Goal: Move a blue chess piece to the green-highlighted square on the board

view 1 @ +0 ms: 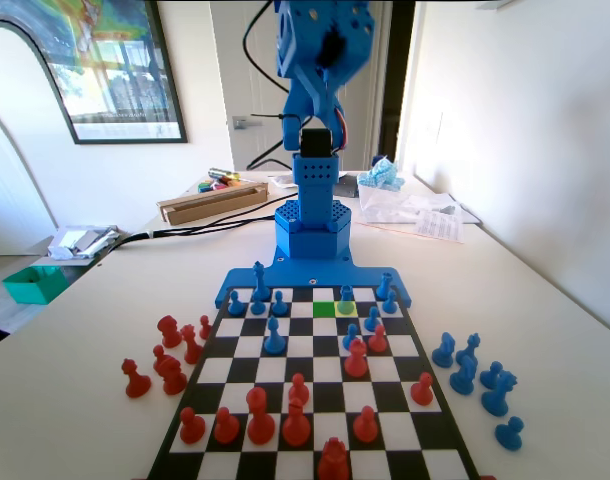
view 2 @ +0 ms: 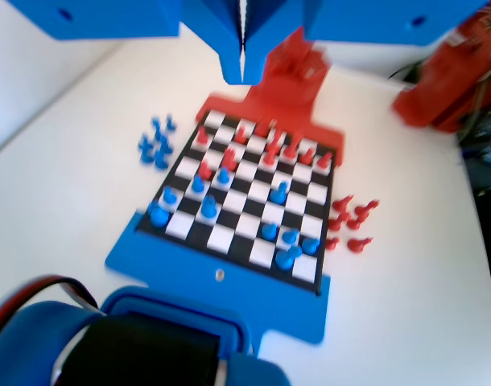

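Hand (view 2: 242, 60) high above board (view 2: 229, 241), jaws pressed together, holding nothing. Green-highlighted square (view 1: 325, 309) empty; blue piece (view 1: 346, 301) on adjacent yellow square.

At the frame's top centre, the blue two-finger gripper (view 2: 242, 60) is hanging with its jaws pressed together, high above the flat black-and-white chequered board (view 2: 244, 211) lying mid-frame. Blurred small blue plastic pieces (view 2: 156, 142) are clustering on the white table (view 2: 60, 161), upper left.
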Tool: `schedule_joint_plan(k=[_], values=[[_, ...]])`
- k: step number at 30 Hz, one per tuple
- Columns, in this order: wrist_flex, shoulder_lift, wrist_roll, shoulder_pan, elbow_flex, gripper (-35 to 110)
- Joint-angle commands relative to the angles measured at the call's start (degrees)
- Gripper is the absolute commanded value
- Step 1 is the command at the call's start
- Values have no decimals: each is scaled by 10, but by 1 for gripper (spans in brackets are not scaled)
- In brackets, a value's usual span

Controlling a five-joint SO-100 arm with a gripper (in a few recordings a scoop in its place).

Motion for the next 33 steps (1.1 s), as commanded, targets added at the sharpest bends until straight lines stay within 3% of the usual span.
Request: schedule_joint_plan(k=[1,10,18,33], values=[[3,-41,-21,-13,-30,1],[-21,-178,25,-28,-45,2],[-142,-252,133,-21,18,3],[-272,-336,167,-55,140,6]])
